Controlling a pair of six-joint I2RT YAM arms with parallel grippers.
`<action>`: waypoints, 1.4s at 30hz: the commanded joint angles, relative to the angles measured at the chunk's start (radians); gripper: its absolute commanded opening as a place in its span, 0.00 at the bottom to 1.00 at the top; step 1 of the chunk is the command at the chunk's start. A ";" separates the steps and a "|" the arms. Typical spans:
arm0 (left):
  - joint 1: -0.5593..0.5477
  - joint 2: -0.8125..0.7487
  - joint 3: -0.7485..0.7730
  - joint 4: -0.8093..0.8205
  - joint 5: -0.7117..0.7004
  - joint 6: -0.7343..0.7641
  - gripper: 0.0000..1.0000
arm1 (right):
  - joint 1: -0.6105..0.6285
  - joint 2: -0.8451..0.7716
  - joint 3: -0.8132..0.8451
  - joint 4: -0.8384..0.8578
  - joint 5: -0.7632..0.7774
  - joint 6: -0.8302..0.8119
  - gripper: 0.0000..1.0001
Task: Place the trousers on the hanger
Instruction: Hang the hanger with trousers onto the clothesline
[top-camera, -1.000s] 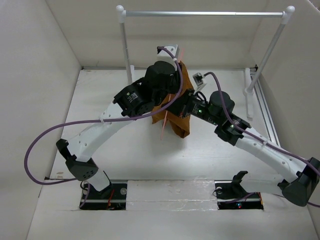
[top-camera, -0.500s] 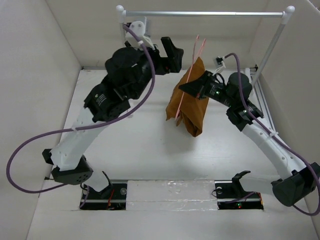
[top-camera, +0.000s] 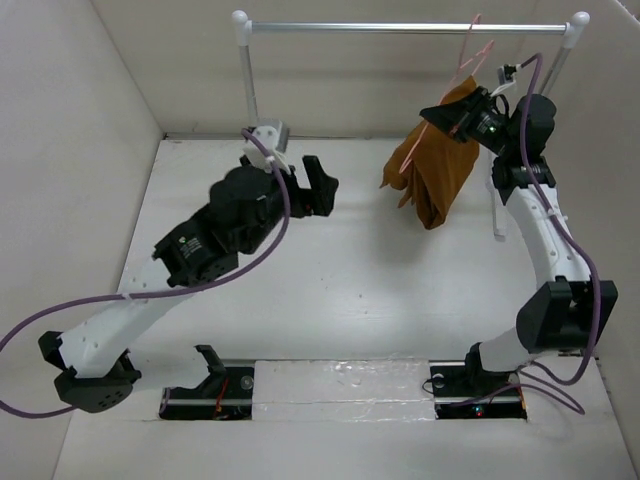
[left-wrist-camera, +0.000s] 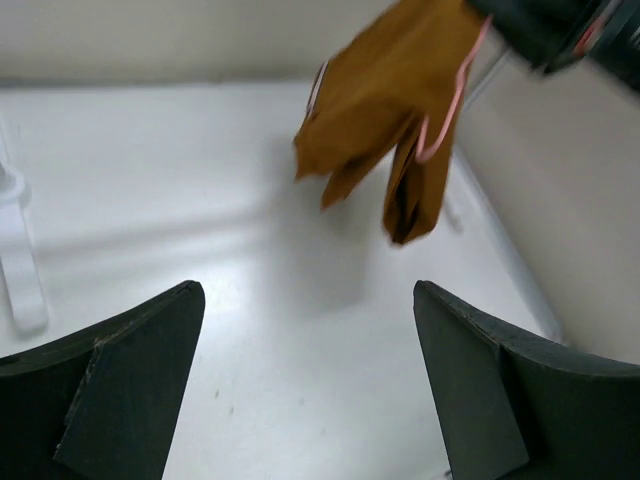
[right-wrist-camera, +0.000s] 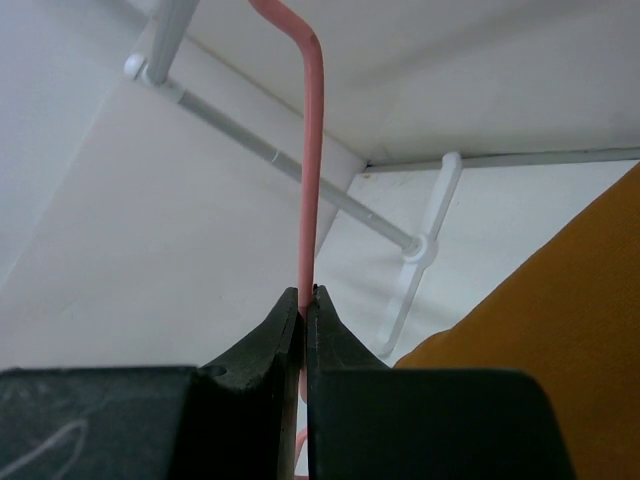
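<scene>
The rust-brown trousers (top-camera: 437, 172) hang folded over the pink wire hanger (top-camera: 470, 62), high at the back right. My right gripper (top-camera: 464, 116) is shut on the hanger's side arm, well below the hook, which rises close to the silver rail. In the right wrist view the thin pink hanger (right-wrist-camera: 310, 170) is pinched between the tips of my right gripper (right-wrist-camera: 306, 292), with the trousers (right-wrist-camera: 545, 350) at the lower right. My left gripper (top-camera: 322, 186) is open and empty, well left of the cloth. Its wrist view shows the left gripper (left-wrist-camera: 308, 290) over bare table, and the trousers (left-wrist-camera: 385, 90) and hanger (left-wrist-camera: 455, 95) hanging beyond.
The silver rail (top-camera: 400, 27) spans the back on white posts (top-camera: 248, 85), one at each end. White walls close the table at the left, right and back. The rail (right-wrist-camera: 290, 165) passes behind the hanger in the right wrist view.
My right arm has carried the hanger and trousers up and to the right, toward the rail. My left gripper has let go, opened wide and drawn back to the left.
</scene>
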 joint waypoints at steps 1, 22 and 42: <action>0.002 -0.031 -0.091 -0.001 0.034 -0.075 0.82 | -0.047 0.004 0.137 0.284 -0.064 0.036 0.00; 0.002 -0.071 -0.195 0.020 0.028 -0.081 0.82 | -0.274 0.224 0.191 0.436 -0.087 0.211 0.00; 0.002 0.007 -0.108 0.002 -0.008 -0.076 0.89 | -0.365 0.219 0.201 0.202 -0.188 0.009 0.59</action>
